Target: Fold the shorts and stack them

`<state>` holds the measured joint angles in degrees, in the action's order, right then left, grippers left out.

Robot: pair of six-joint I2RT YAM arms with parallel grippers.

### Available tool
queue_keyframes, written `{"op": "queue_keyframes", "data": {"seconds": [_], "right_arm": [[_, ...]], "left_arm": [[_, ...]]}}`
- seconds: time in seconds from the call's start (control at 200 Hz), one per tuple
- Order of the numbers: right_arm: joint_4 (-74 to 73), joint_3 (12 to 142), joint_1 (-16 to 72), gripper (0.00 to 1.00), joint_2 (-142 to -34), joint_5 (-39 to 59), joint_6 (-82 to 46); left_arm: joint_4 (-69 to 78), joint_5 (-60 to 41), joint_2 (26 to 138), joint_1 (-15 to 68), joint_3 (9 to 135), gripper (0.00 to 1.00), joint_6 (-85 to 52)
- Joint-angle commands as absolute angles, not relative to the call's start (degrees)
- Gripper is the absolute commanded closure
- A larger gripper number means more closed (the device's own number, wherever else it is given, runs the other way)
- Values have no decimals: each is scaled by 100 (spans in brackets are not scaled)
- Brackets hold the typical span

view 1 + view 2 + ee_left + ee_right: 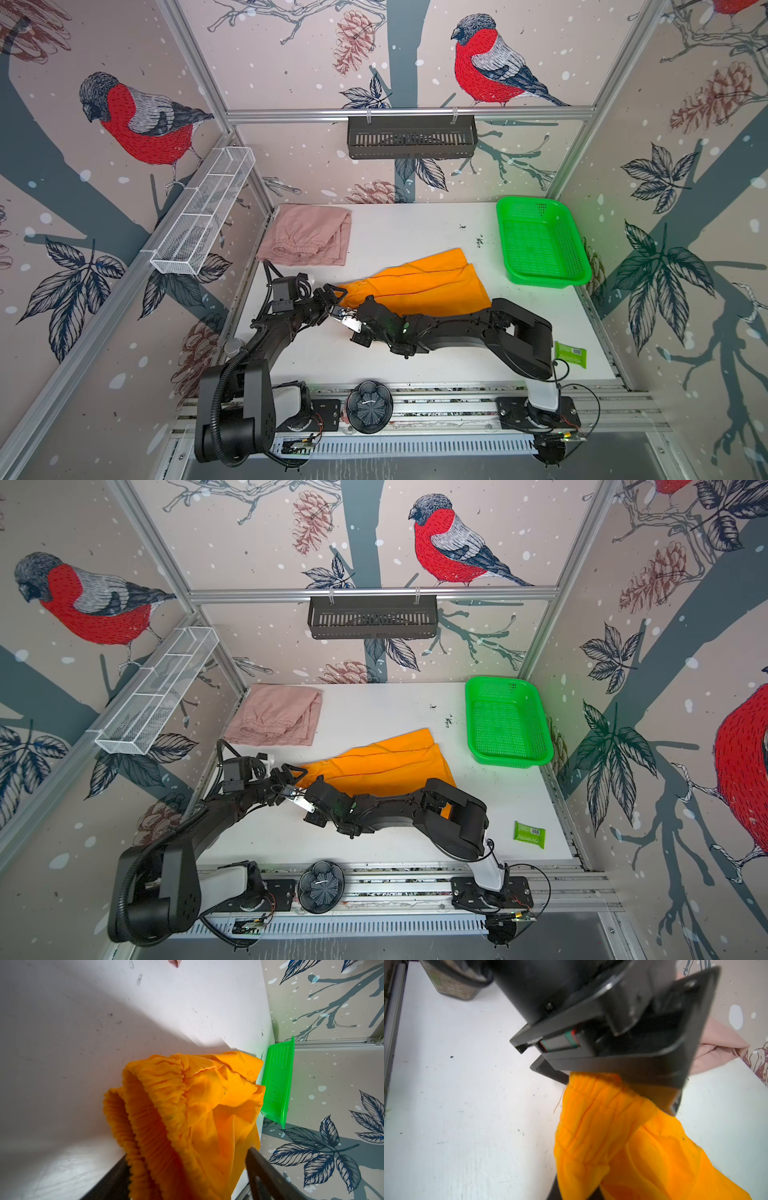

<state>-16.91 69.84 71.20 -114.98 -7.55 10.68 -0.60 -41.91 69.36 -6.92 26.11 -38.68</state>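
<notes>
The orange shorts (419, 286) (386, 766) lie spread across the middle of the white table (415, 224), with the waistband end drawn toward both grippers. My left gripper (336, 292) (297, 773) is open, its fingers standing either side of the gathered waistband (158, 1118). In its wrist view the left gripper (187, 1155) has cloth filling the gap. My right gripper (345, 311) (575, 1188) is shut on the orange shorts (612, 1136) just beside it. The pink shorts (307, 239) (276, 717) lie folded at the back left corner.
A green mesh basket (502, 232) (468, 712) stands at the back right. A small green packet (571, 354) lies near the front right edge. A dark round dish (369, 406) sits on the front rail. A white wire shelf (203, 212) and a black rack (411, 137) hang on the walls.
</notes>
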Motion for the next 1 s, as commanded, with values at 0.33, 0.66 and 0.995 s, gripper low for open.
{"op": "queue_keyframes", "data": {"seconds": [0.33,0.66,0.995], "right_arm": [[-1463,6973,6995,38,-11031,-365,624],[-503,5612,5723,61,-8910,-121,455],[-629,6239,6137,97,-10644,533,659]], "left_arm": [[-1727,-3823,6948,-624,3656,100,-2803],[-3995,-3226,7541,-634,5954,100,-1429],[-4812,-3064,8431,-633,7660,100,-1015]]}}
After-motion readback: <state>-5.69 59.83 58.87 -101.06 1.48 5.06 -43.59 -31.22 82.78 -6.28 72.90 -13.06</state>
